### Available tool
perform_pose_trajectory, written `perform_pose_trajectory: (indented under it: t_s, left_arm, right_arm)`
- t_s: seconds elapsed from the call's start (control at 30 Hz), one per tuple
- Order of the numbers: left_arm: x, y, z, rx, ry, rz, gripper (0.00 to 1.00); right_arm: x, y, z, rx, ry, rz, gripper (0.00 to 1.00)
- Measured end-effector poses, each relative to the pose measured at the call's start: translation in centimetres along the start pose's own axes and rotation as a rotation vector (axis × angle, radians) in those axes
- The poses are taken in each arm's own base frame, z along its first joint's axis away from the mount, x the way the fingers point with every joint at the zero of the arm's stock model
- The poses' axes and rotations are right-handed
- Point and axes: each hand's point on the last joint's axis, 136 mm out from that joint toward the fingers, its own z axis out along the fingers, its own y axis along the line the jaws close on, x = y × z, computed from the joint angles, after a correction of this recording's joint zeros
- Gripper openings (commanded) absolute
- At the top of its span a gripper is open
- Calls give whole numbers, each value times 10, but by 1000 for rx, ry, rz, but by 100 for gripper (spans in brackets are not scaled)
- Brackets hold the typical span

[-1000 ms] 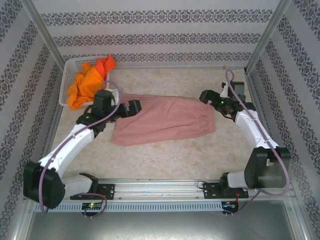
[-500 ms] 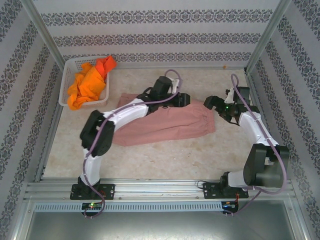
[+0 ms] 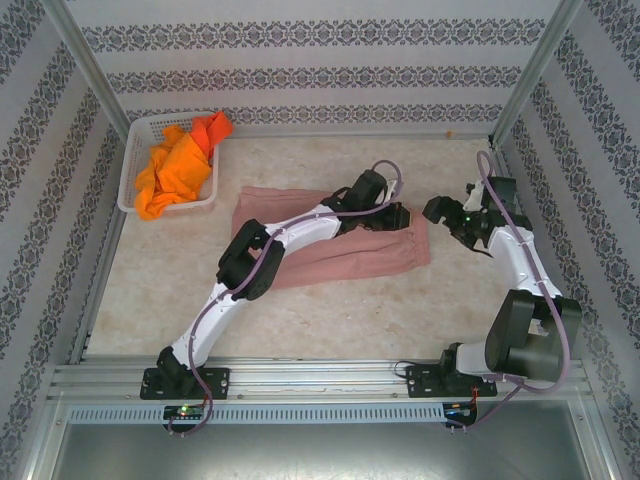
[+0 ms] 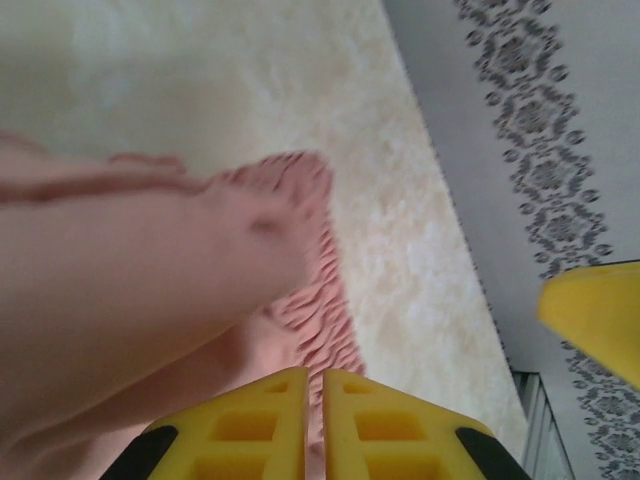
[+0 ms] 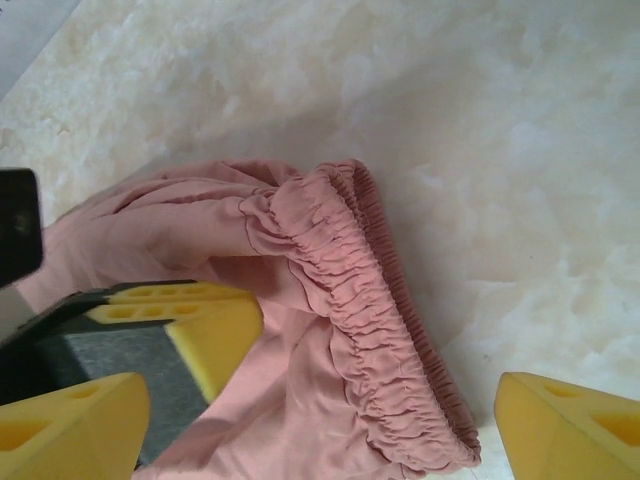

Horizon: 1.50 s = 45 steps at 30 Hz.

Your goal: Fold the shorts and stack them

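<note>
Left pincer [image 4: 313, 378] near shut, pinching pink shorts [image 4: 120, 290] — right pincer [image 5: 318, 400] wide open abv them.

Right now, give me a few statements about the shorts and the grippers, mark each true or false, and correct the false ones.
1. The pink shorts lie in the basket. False: they lie spread on the table; the orange shorts are in the basket.
2. The right gripper is open, its fingers either side of the waistband. True.
3. The left gripper is closed on the pink shorts near the waistband end. True.
4. The left arm reaches toward the orange shorts. False: it stretches across the pink shorts toward their right end.
</note>
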Motion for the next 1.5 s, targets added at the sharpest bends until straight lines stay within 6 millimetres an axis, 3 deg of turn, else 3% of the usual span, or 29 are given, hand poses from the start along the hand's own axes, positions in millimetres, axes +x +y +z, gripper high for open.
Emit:
perform_pose_trajectory:
  t_s: [0.1,0.2,0.23,0.5,0.63,0.93,1.2,1.5]
  left_arm:
    - [20,22,4,-43,42,-30,9]
    - [56,55,3,-100,107,-79,7]
    - [57,55,-1,-91,101,-74,7]
    - [100,77,-61,-150,128,-125,6]
    - [102,85,-73,-141,106,-136,5]
    - [100,85,-74,-115,84,-133,4]
    - [101,85,-74,-114,82,-132,3]
    - [101,85,-74,-111,79,-130,3]
  right_arm:
    - [3,2,2,-18,19,-2,82]
    - [9,3,8,-41,54,3,81]
    - [11,2,11,-46,67,4,80]
    - [49,8,39,-55,215,-38,74]
    - [77,18,57,-59,307,-76,74]
    - [126,33,78,-73,425,-142,73]
    - [144,32,98,-45,471,-158,65]
    - [140,31,103,25,438,-190,51]
